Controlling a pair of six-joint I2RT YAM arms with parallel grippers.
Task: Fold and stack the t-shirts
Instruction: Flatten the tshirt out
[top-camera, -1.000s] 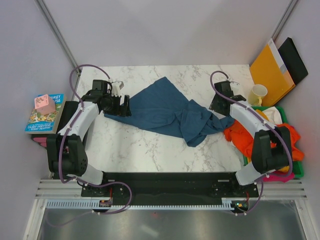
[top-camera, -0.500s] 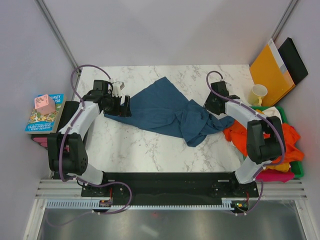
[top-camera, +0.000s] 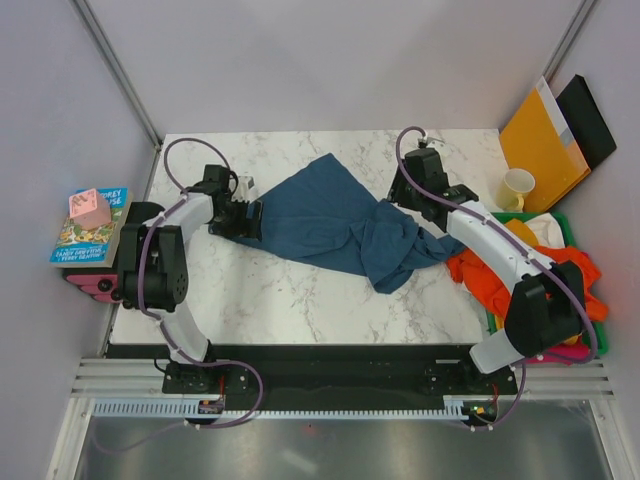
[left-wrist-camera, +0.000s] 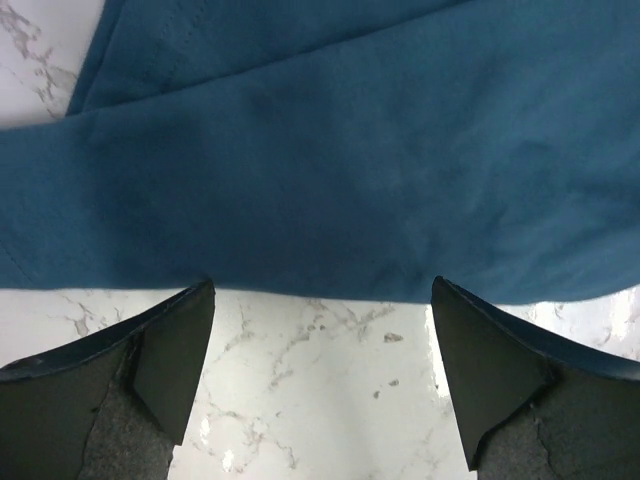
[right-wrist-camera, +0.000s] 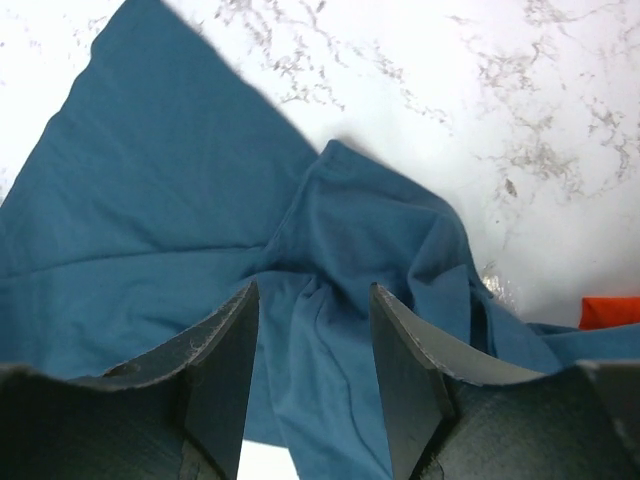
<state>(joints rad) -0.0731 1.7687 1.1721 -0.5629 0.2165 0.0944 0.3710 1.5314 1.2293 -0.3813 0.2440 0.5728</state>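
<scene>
A dark teal-blue t-shirt (top-camera: 330, 225) lies crumpled across the middle of the marble table, bunched toward its right end. My left gripper (top-camera: 243, 218) sits low at the shirt's left edge. In the left wrist view it (left-wrist-camera: 320, 300) is wide open over bare marble, the blue hem (left-wrist-camera: 320, 200) just past its fingertips. My right gripper (top-camera: 405, 195) hovers over the bunched right part. In the right wrist view it (right-wrist-camera: 315, 300) stands open, with a blue fold (right-wrist-camera: 330, 330) below the gap. Orange t-shirts (top-camera: 490, 272) spill from the bin at right, with a pink one (top-camera: 560, 352).
A green bin (top-camera: 597, 335) stands at the table's right edge. Behind it are a cream cup (top-camera: 515, 187), an orange envelope (top-camera: 540, 135) and a black folder (top-camera: 590, 115). Books (top-camera: 88, 228) with a pink block (top-camera: 88, 207) lie off the left edge.
My right gripper has shifted a little left and farther back, staying above the shirt's bunched right end. The left arm has folded in, its gripper staying at the shirt's left edge.
</scene>
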